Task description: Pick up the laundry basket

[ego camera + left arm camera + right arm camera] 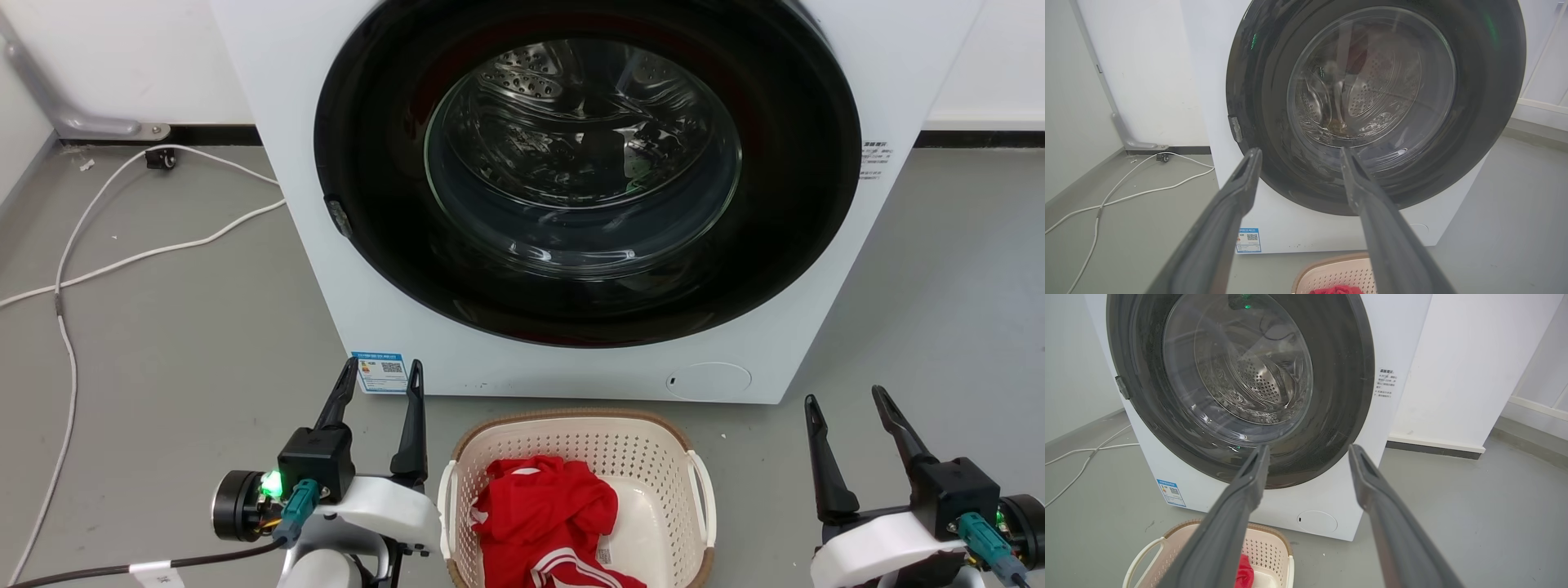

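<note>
The laundry basket (pixel 608 447) sits on the floor (pixel 163 367) at six o'clock in the head view, holding a red garment (pixel 543 510) — nothing grasped yet. The left gripper (pixel 384 367) is at its nine o'clock and the right gripper (pixel 843 396) at three, both spread and empty; reaching, gripping and lifting are all left to do.

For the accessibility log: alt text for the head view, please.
A cream basket holding a red garment sits on the grey floor in front of a white washer. The open left gripper and open right gripper flank it, holding nothing.
</note>
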Robot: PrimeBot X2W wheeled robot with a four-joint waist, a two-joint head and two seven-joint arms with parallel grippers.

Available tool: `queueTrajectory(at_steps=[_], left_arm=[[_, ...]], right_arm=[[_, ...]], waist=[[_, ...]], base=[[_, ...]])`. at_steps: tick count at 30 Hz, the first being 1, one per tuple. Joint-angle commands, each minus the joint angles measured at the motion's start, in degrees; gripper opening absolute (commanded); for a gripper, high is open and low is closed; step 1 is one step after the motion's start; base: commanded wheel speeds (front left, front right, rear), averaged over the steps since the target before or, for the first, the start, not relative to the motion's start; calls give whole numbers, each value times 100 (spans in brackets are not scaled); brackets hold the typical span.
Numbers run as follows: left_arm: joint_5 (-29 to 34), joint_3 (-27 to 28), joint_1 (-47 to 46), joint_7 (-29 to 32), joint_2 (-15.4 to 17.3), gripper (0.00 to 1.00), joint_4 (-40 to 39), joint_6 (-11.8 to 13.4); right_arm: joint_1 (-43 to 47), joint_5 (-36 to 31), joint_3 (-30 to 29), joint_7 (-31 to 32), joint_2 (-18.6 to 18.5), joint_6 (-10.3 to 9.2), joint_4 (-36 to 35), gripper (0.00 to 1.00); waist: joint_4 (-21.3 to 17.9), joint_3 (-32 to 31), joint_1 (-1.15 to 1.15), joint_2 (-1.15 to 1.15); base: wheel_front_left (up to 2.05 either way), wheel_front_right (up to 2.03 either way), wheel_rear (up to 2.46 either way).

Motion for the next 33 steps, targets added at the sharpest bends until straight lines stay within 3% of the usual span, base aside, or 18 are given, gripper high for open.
queueTrajectory(at_steps=[1, 9, 17, 26, 33], left_arm=[[0, 1, -49, -14, -4, 100, 8, 2], [37, 40, -239, -13, -3, 100, 309, -26], [-94, 197, -766, -13, 17, 100, 1127, -201], [-325, 255, -1787, 123, 67, 100, 2690, -508], [-587, 292, -2683, 616, 167, 100, 3818, -747]], right_arm=[[-10, 33, -8, -27, 17, -2, 14, 100], [-155, 217, -20, 70, 16, -2, 168, 100], [-723, 424, 83, 22, 15, -2, 628, 100], [-1656, 758, 291, 472, 13, -2, 1769, 100], [-2577, 1109, 446, 943, -44, -2, 2792, 100]], waist=[[0, 5, 0, 0], [1, 246, 0, 0], [-131, 1148, 0, 0], [-233, 2332, 0, 0], [-368, 3154, 0, 0]], base=[[0, 0, 0], [0, 0, 0], [0, 0, 0], [0, 0, 0], [0, 0, 0]])
